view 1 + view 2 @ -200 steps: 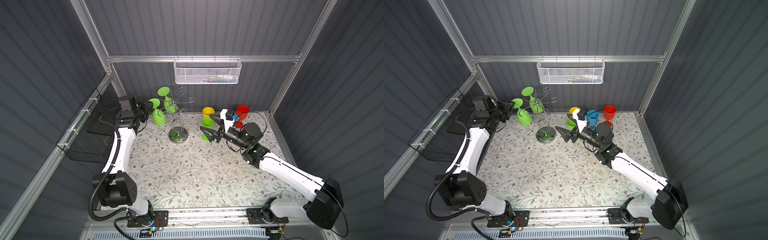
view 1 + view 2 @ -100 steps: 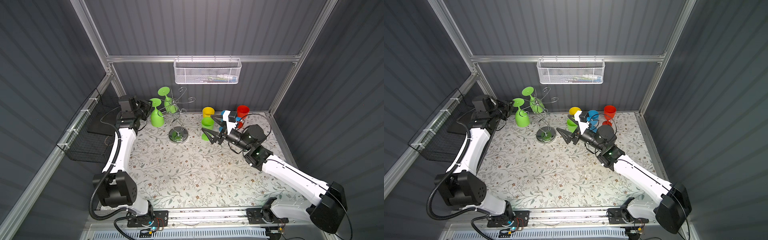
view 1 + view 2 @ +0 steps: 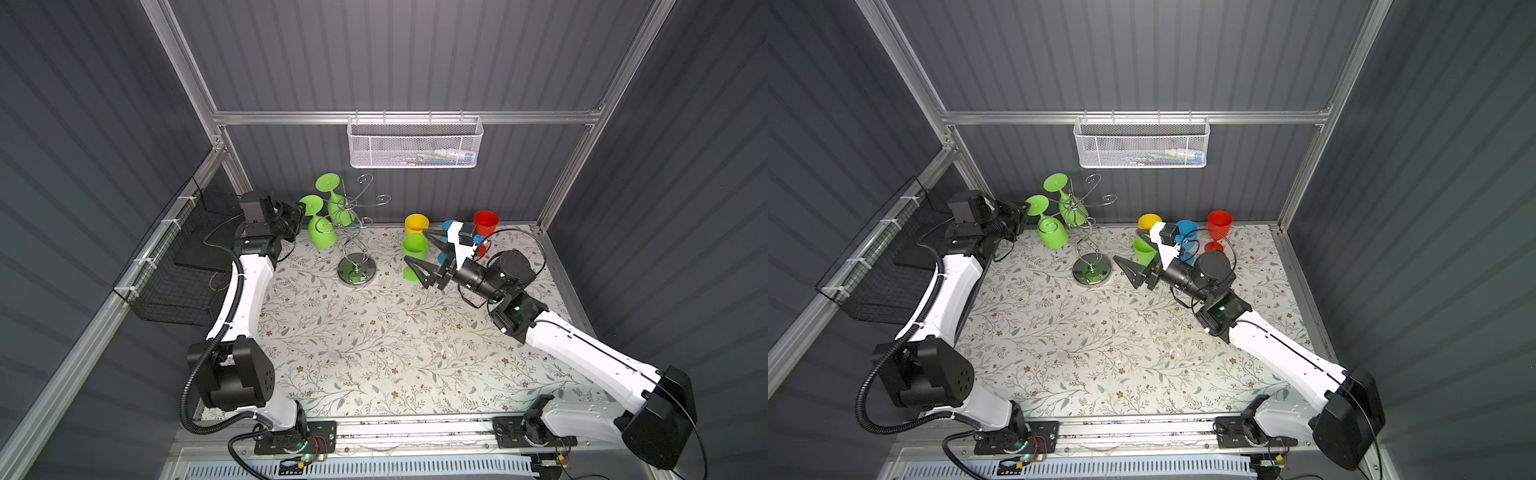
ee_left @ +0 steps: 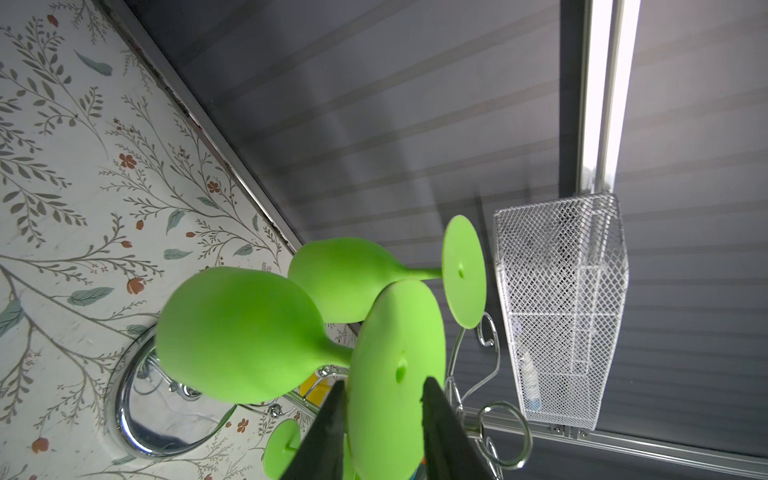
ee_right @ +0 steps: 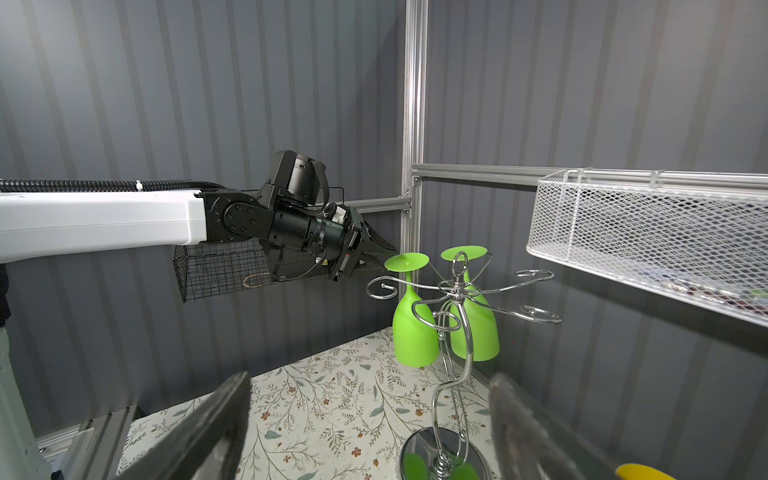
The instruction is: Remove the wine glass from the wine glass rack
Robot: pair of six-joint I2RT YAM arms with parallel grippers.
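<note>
Two arms are stretching toward the wine glass rack (image 3: 357,272). I'm seeing left gripper (image 4: 384,382) closing around the foot of the wine glass (image 4: 241,332) hanging there; right gripper (image 5: 370,390) is gaping high up, right of the rack. No view is showing a grip yet.

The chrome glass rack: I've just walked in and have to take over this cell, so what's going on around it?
The left gripper has its jaws part open around the foot of the outer green wine glass, which hangs upside down on the wine glass rack, not yet lifted off. A second green wine glass hangs beside it. The right gripper hovers open and empty high over the cups to the right of the rack.
</note>
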